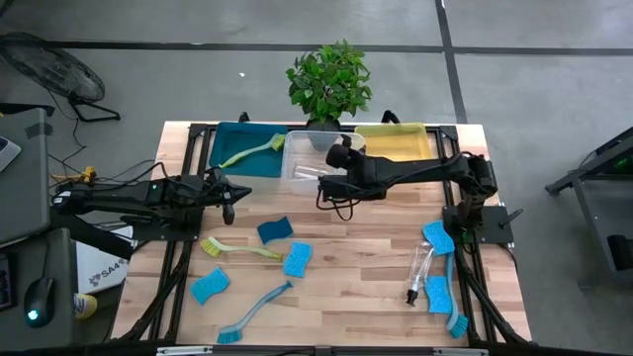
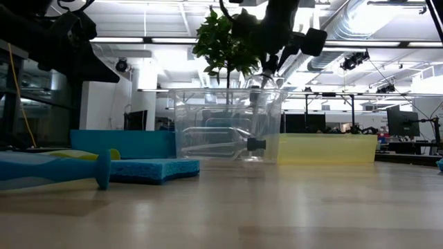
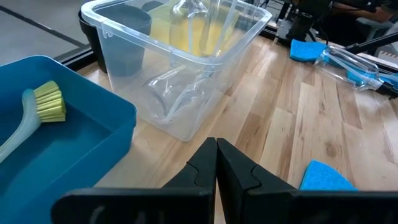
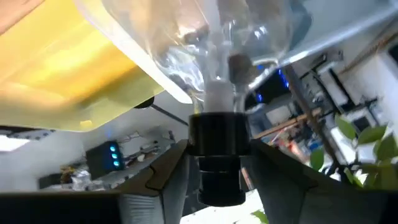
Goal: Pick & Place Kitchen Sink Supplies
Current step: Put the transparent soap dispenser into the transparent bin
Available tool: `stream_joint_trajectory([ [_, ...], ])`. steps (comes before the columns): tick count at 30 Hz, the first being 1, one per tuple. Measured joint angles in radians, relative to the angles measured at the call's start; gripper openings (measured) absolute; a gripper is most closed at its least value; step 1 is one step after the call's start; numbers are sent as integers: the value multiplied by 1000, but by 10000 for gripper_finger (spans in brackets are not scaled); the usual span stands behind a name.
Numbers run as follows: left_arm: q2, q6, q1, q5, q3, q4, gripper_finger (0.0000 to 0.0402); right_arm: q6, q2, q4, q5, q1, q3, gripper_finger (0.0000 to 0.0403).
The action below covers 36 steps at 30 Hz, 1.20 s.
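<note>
Clear pump bottle (image 2: 228, 142) lying in clear bin (image 2: 181, 117), black top sideways

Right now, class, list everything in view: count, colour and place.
Sponges: five, blue; three left-centre, two right.
Dish brushes: four; yellow-green, one in teal bin, one on table; blue, two on table.
Pump bottles: three, clear; two in clear bin, one on table right.
Bins: three; teal, clear, yellow; back edge.
Plant: one, green, behind bins.
Table: one, wooden.
Left gripper: shut, left of centre.
Right gripper: at clear bin, around a bottle's pump.
</note>
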Motion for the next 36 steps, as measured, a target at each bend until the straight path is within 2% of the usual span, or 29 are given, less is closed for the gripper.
stream_joint_trajectory([
  [5,0,1,0,3,0,-12,1,94,-10,-6,-38,3,0,190],
  [10,0,2,0,3,0,-22,1,162,-20,-24,-10,15,0,208],
  [24,0,-4,0,3,0,-21,1,339,-131,-57,43,74,0,211],
  [30,0,-5,0,4,0,-21,1,537,-183,-132,78,114,0,211],
  [36,0,-5,0,4,0,-21,1,891,-223,-198,53,149,0,211],
])
